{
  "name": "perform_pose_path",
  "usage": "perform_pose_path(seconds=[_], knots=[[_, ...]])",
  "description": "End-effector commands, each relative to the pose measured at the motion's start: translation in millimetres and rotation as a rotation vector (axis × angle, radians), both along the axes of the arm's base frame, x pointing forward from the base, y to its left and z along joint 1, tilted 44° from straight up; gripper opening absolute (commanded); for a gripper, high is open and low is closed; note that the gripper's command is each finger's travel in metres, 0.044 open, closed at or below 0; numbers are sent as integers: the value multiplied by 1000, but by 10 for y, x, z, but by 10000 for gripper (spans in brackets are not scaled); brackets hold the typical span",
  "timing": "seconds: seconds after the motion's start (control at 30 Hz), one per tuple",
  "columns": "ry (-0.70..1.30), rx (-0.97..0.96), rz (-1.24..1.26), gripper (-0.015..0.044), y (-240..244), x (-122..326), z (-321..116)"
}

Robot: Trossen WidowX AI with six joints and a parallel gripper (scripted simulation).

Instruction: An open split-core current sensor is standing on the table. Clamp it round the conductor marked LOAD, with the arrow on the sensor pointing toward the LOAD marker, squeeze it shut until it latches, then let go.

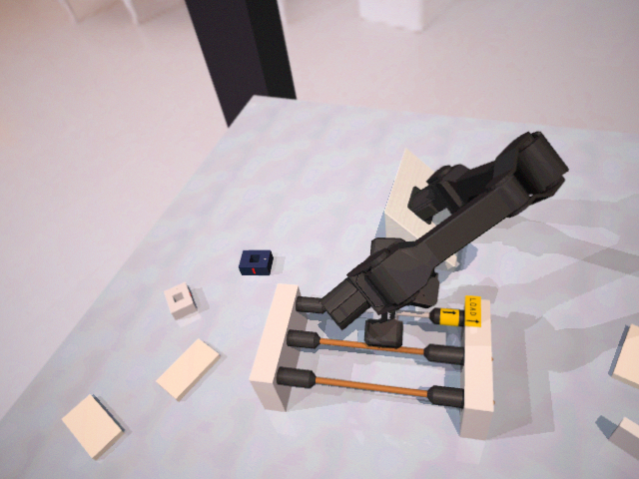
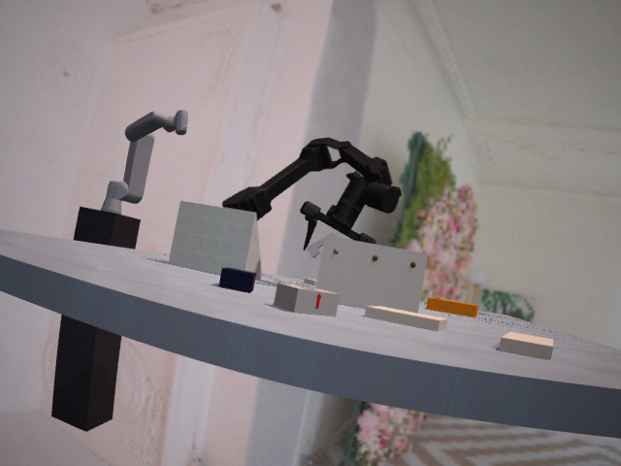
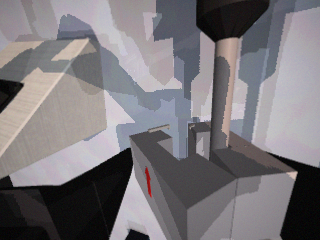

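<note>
The grey sensor (image 3: 210, 185) (image 2: 315, 247) sits between my two black fingers. My gripper (image 3: 179, 149) is shut on it from both sides. Its jaws show a gap at their far tips in the wrist view. The LOAD conductor (image 3: 226, 65) (image 1: 414, 313) runs down to the sensor opening; I cannot tell how deep it sits. The red arrow (image 3: 148, 182) is on the left face and appears to point up the view, toward the black sleeve (image 3: 232, 14). The yellow LOAD marker (image 1: 472, 311) is on the right end plate. The arm hides most of the sensor in the top view.
Two copper conductors (image 1: 368, 345) (image 1: 368, 385) run beside the LOAD one, between pale end plates (image 1: 478, 381) (image 1: 273, 334). A wedge block (image 1: 404, 206) (image 3: 70, 110) stands behind. A navy holed block (image 1: 255, 261), a pale holed block (image 1: 175, 307) and pale slabs (image 1: 188, 368) (image 1: 93, 426) lie left.
</note>
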State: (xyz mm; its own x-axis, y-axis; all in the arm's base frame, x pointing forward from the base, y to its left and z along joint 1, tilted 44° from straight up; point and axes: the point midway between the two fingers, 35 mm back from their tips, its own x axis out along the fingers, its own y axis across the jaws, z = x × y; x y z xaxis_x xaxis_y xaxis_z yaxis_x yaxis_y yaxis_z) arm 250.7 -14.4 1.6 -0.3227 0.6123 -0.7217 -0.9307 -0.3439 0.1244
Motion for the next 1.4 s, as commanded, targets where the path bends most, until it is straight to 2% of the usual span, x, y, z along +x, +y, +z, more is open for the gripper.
perform_pose_path(seconds=[0.0, 0.67, 1.13, 1.17, 1.37], knots=[[20, -4, 4, 0, -18, -40, 15], [20, -4, 4, 0, -18, -40, 15], [-208, 43, -238, 0, -99, 0, 95], [-195, 39, -175, 0, -54, 115, 86], [-195, 39, -175, 0, -54, 115, 86]])
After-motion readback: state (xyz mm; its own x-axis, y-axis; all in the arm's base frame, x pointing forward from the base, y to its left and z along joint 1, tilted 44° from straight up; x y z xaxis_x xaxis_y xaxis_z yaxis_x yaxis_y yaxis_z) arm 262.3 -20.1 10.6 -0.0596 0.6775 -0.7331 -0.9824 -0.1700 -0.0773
